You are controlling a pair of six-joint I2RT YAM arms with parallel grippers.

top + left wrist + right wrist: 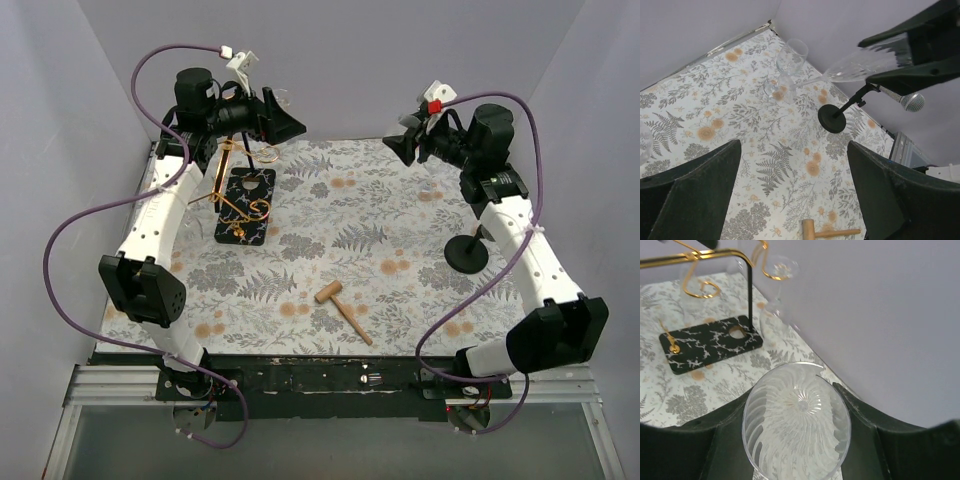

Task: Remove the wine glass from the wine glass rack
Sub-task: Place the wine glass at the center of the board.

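Ribbed wine glass (796,432) first: its swirled bowl sits clamped between the fingers of the right gripper (795,400), raised at the far right and well apart from the wine glass rack (243,200) at the far left. At the rack's far side hovers the left gripper (794,150), jaws spread wide with nothing between them. A plain wine glass (791,56) hangs foot-up from a gold arm. On the right stands a microphone stand (467,255) — and a wooden mallet (343,308) lies near the middle.
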